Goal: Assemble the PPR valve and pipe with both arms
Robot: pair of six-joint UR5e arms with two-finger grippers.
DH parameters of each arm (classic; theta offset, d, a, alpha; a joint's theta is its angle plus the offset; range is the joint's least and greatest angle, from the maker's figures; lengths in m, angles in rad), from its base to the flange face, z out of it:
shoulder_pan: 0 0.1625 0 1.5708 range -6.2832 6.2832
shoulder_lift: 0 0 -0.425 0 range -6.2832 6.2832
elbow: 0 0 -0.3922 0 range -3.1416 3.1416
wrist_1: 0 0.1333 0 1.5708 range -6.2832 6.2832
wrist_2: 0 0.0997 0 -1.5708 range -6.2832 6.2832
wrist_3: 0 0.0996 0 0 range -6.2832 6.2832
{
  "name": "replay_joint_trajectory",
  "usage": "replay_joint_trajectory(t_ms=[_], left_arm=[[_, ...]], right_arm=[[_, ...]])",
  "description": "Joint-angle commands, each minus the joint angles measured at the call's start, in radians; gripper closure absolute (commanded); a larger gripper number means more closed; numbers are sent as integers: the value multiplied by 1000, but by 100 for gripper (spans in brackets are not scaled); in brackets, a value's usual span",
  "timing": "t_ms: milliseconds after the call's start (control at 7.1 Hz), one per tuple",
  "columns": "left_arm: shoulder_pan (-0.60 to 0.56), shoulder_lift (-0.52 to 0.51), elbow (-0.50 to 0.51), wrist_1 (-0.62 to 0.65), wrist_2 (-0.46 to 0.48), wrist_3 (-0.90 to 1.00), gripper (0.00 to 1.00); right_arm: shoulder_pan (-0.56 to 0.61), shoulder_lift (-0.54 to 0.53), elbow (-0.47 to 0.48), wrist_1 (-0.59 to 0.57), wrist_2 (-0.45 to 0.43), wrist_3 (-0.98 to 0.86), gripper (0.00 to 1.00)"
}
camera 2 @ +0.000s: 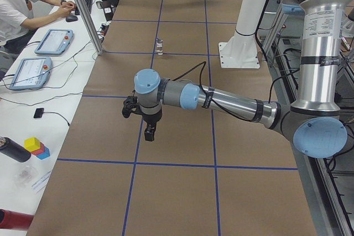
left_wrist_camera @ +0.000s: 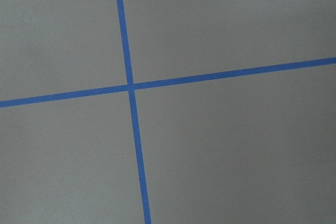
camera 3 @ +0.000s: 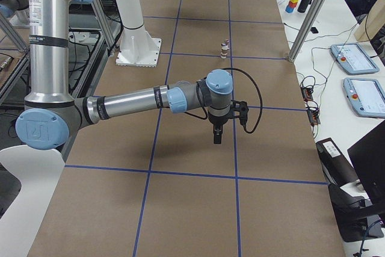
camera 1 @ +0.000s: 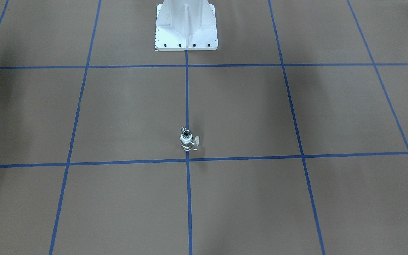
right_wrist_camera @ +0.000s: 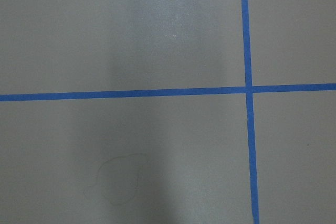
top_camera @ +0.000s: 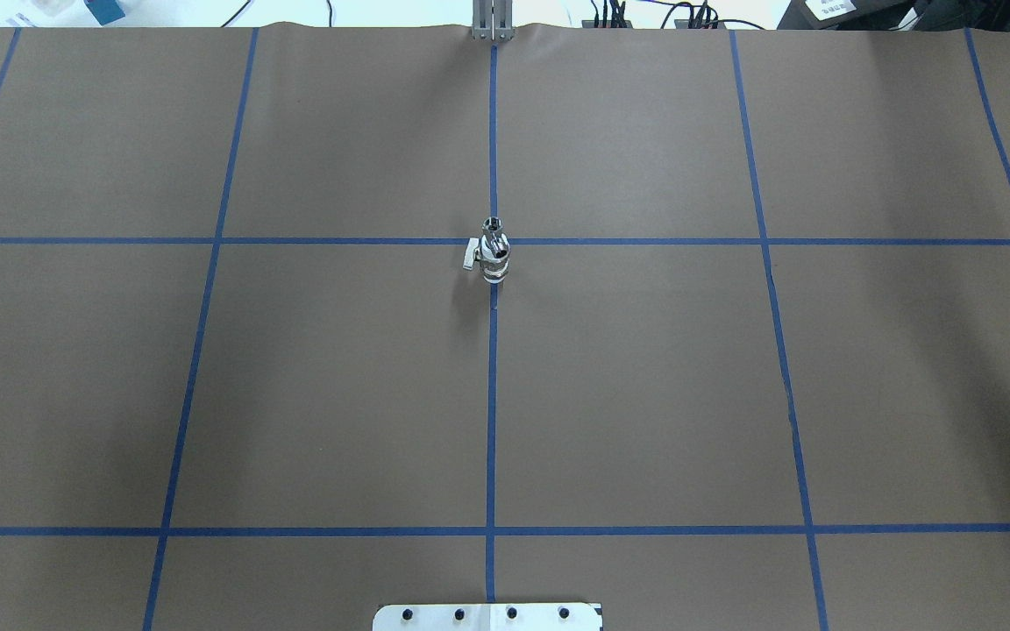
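The PPR valve [camera 1: 188,142], white and silvery with a small side lever, stands upright on the centre tape line. The silver pipe [camera 1: 186,134] sits on top of it, dark hollow end up, and the two look joined as one piece. The valve [top_camera: 494,261] and the pipe [top_camera: 493,231] also show in the overhead view. My left gripper [camera 2: 149,132] hangs above the paper far from them, seen only in the exterior left view. My right gripper [camera 3: 217,137] shows in the exterior right view and at the very top edge of the exterior left view. I cannot tell whether either is open or shut.
The white bolted pedestal [camera 1: 186,32] stands behind the valve. Brown paper with a blue tape grid [top_camera: 492,394] covers the table. An operator [camera 2: 19,9] and tablets [camera 2: 52,41] are at a side desk. Both wrist views show only paper and tape.
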Motion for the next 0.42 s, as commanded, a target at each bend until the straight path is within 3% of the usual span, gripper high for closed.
replay_joint_trajectory(t_ms=[0, 282], left_arm=[[8, -3, -2, -2, 2, 0, 0], [10, -5, -11, -18, 30, 3, 0]], right_arm=[[1, 0, 0, 1, -1, 1, 1], [1, 2, 2, 1, -1, 3, 1]])
